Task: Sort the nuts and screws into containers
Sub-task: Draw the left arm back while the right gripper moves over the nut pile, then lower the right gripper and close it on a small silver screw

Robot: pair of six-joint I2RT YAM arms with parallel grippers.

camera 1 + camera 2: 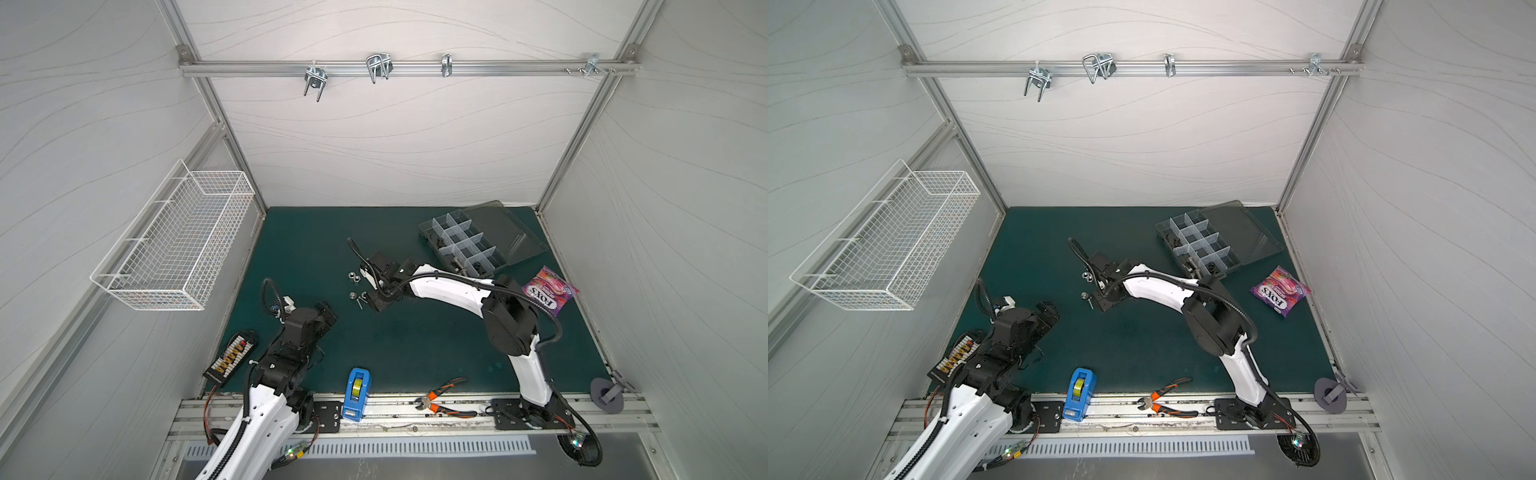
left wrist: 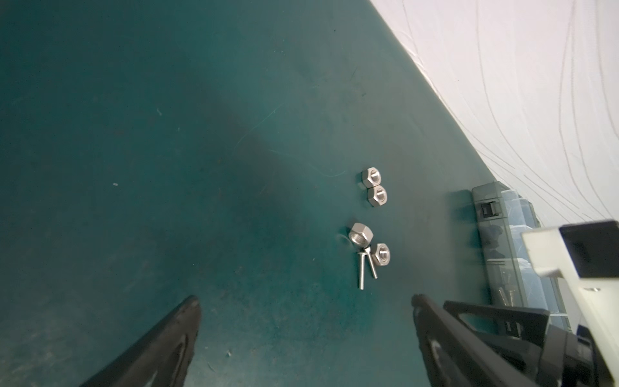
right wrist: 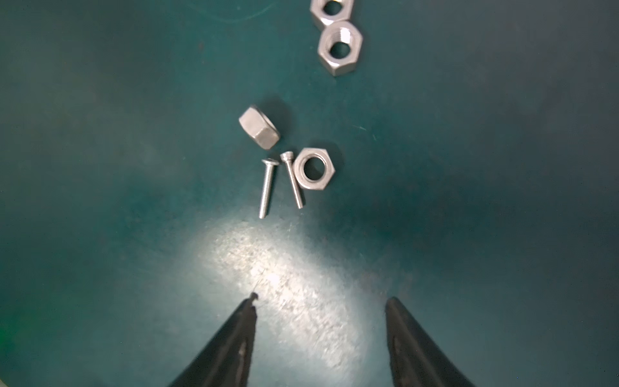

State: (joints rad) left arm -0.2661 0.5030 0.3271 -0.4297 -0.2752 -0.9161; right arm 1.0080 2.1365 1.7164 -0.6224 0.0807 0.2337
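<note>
My right gripper [image 3: 321, 300] hangs low over the green surface [image 3: 100, 201]. Its jaws stand partly apart with only bare mat between them, so it holds nothing and touches nothing. Just ahead of its tips lie two thin screws [image 3: 267, 187], side by side and not touching each other. One of them rests against the edge of a flat nut [image 3: 314, 168]. A tilted nut [image 3: 259, 127] stands on edge just past the screw heads, and its hole is turned away from my right wrist camera. Farther on, two more nuts [image 3: 340, 47] touch each other, and the far one is cut off by the frame edge.

My left gripper [image 2: 304, 298] is spread wide and empty, near the loose parts but touching none.

The containers [image 1: 424, 228] sit at the far right of the surface with the lid laid back, well apart from the loose parts. A few compartments at the near end hold silver and dark bits that are too small for me to name.

In both top views my right gripper hides part of the cluster. In the left wrist view my right arm blocks one end of the containers.
</note>
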